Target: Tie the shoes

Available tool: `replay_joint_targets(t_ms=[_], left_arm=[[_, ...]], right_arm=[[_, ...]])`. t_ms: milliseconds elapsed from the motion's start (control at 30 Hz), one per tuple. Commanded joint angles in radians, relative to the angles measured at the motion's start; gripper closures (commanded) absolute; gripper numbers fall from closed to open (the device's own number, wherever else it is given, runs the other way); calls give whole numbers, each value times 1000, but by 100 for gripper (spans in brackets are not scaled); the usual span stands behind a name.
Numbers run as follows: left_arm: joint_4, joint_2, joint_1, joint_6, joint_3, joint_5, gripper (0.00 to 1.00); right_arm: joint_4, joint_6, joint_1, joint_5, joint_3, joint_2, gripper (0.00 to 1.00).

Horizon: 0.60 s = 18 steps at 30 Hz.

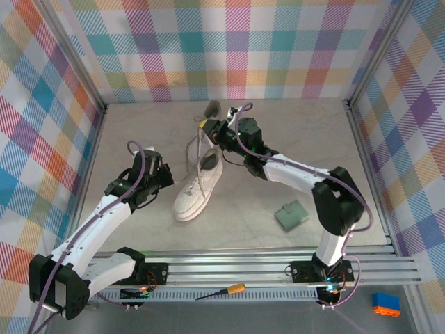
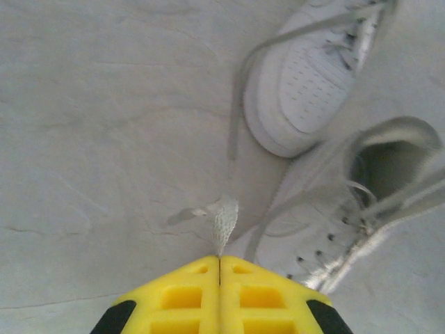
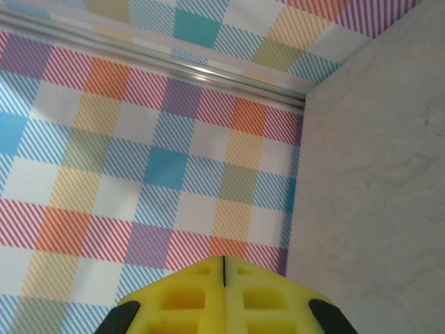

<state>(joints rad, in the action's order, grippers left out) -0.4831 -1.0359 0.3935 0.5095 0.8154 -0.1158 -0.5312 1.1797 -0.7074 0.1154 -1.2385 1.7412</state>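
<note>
The near shoe, a white low-top sneaker with a white sole, stands upright just left of the scene's centre, with its toe pointing near-left and its grey-lined opening at the far-right end. The far shoe, its white match, sits just beyond that heel and is partly hidden. Their white laces are untied and the near shoe's are held up, one end in each gripper.
</note>
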Motion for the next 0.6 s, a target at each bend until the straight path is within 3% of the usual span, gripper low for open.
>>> replay_joint_targets(t_ms=[0,133,400,467,567], left_arm=[[42,7,91,-49,50,77,100],[33,8,180,-66,105,55,100],[44,24,225,-48,121,48,100],[-1,29,226,-45,137,-28,100],[-104,46,221,-20,165,-230,100]], right_arm=[[212,-220,3,-4,-65,-155,100],[334,-291,27,-1,-81,-229,100],[448,-342,77,45,-78,-279,100],[595,-438,80,30,-112,-279,99],[815,-559,71,-26,-102,-276,89]])
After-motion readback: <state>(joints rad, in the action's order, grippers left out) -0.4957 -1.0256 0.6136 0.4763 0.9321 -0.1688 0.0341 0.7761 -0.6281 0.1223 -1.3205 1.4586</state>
